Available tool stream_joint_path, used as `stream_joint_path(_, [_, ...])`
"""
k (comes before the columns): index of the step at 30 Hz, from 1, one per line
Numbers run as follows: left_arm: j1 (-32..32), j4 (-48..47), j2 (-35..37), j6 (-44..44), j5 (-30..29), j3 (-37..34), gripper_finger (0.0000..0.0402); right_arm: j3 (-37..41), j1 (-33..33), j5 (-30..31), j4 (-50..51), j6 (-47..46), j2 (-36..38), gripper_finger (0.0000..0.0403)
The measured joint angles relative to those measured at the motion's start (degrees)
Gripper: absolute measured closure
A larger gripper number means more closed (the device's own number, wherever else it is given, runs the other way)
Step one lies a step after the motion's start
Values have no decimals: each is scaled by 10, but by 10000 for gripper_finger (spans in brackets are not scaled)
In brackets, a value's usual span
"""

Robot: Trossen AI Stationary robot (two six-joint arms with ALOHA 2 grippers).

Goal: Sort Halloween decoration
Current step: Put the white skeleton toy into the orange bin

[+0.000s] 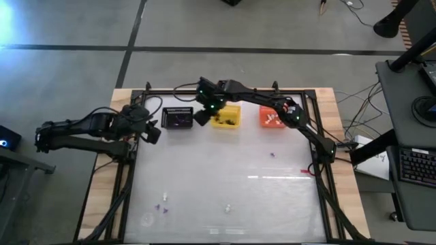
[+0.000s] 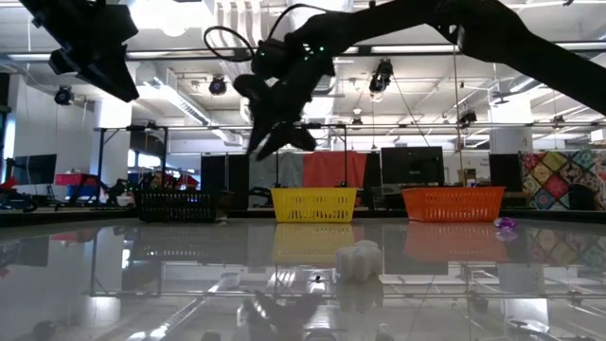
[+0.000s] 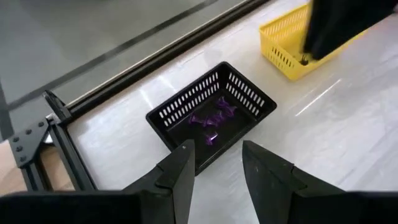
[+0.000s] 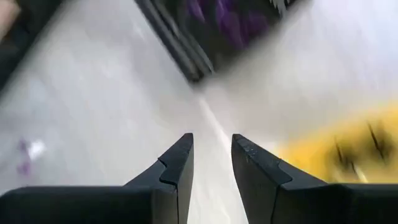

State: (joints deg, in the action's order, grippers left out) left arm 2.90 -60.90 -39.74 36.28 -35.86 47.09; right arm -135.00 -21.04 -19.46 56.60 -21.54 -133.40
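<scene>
the right gripper hangs between the black basket and the yellow basket, jaws spread and empty; a drop looks just done. the left gripper, jaws spread, hovers to the left of the black basket of purple trinkets. next: fetch the loose trinkets, well apart from both jaws.

three baskets, two arms
</scene>
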Motion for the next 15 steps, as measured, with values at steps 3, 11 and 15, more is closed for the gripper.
stream_joint_path(3, [-1,0,-7,-29,1,0,283,0,0,1,91,24,7,303])
stream_joint_path(11, [-1,0,-10,-68,51,0,283,0,13,15,292,60,10,307])
stream_joint_path(15, [-1,0,-13,-92,92,0,283,0,31,16,334,79,14,304])
